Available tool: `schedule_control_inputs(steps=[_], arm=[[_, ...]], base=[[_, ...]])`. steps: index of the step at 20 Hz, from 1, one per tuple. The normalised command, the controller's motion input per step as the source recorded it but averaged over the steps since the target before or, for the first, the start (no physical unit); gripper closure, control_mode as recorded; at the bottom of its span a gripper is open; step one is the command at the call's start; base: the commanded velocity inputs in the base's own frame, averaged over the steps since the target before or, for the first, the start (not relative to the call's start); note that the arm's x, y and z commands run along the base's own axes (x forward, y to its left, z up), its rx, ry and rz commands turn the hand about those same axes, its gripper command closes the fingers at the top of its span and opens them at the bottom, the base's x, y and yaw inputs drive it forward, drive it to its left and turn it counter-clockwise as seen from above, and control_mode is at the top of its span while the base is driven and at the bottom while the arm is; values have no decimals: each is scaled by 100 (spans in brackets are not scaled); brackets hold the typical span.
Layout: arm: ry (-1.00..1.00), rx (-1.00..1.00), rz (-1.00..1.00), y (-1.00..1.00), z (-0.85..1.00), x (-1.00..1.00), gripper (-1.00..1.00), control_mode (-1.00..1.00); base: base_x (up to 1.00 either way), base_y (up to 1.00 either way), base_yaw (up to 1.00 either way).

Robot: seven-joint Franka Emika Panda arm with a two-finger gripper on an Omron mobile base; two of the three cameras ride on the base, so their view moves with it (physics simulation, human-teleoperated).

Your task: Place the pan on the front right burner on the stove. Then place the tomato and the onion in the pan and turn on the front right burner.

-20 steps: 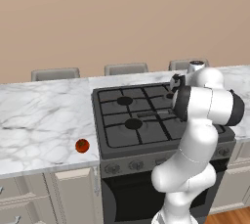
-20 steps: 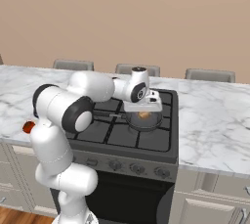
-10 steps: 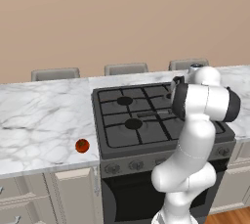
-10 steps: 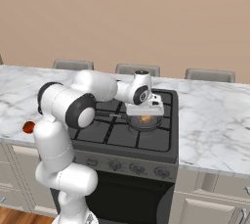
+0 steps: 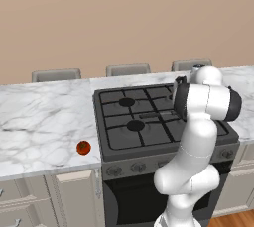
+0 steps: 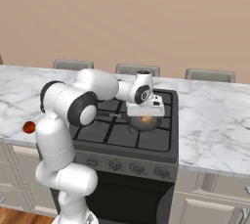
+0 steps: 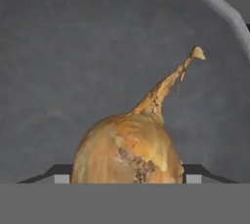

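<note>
One onion [image 7: 128,149] was seen between the jaws, low over the pan [image 6: 144,122] on the stove [image 5: 149,127]. Whether it was gripped could not be told. It was judged firm, light and slippery-skinned, best held by its round middle. The tomato [image 5: 83,147] was left on the surface [image 5: 39,122].

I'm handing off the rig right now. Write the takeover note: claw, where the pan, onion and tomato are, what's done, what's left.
Claw: closed around the onion, low over the pan.
Pan: on the stove's front right burner, done.
Onion: between the fingers, inside the pan's rim; whether it rests on the bottom is unclear.
Tomato: on the marble counter left of the stove.
Left: release onion, fetch tomato, turn on burner.
</note>
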Motion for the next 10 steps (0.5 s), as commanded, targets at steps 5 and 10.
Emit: schedule_control_inputs(steps=[5, 10], arm=[[1, 0, 0, 0, 0, 0, -100, -100], [0, 0, 0, 0, 15, -20, -100, -100]], base=[[0, 0, 0], [0, 0, 0]])
